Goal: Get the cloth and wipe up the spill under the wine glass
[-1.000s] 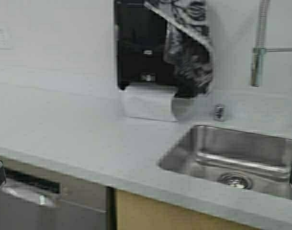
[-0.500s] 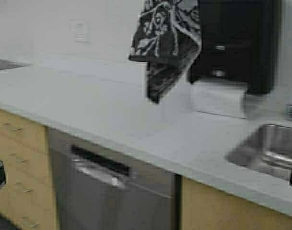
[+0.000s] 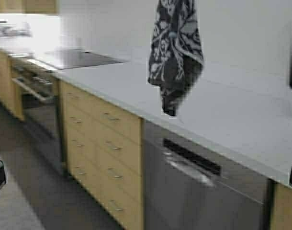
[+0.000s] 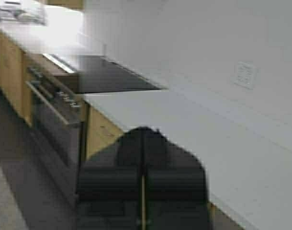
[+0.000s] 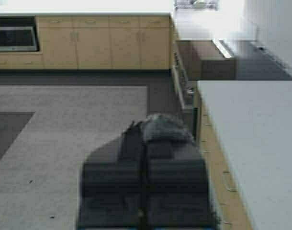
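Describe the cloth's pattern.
The cloth is dark grey-black with a white floral or paisley print and a pale edge band. The high view shows it best.

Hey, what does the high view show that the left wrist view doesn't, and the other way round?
Only the high view shows the cloth hanging from above in front of the counter, plus the dishwasher front and the drawers beside it. Only the left wrist view shows the left gripper, fingers together with nothing between them, and a wall outlet. Both share the white countertop, the black cooktop and the oven beneath it. Neither shows the wine glass.
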Available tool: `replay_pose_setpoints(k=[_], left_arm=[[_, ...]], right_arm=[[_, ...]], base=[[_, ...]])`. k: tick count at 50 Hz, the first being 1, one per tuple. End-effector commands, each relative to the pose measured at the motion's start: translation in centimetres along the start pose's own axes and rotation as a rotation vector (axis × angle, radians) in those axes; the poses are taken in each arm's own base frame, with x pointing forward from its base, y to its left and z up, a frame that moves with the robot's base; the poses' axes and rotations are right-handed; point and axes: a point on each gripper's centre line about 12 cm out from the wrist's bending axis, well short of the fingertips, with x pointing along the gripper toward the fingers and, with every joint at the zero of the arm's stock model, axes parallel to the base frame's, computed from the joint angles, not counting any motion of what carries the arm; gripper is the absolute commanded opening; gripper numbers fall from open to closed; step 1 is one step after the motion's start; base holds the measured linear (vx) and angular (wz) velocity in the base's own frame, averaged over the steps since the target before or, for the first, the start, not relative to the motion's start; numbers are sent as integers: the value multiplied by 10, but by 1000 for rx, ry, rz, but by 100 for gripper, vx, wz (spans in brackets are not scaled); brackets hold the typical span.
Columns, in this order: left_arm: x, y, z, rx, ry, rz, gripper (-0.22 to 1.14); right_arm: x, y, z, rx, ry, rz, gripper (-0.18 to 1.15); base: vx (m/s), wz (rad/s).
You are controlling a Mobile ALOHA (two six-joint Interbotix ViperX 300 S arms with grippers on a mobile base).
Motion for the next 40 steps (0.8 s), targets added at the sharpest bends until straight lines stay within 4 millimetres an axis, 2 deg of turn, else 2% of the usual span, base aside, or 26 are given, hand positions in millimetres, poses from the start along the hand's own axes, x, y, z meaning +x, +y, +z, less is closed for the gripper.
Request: replay_pose_setpoints(k=[1,31,40], left_arm=[[2,-1,6,0,-9,0,2],[0,-1,6,-4,-15,-1,2],[0,0,4,5,-3,1,2]], right_arm=[[-3,2,10,-1,-34,5,6],[-10,2,-24,-46,55,6,6],[-9,2,-22,-46,41,7,6]], base=[[-5,48],[-6,38],[-6,39]])
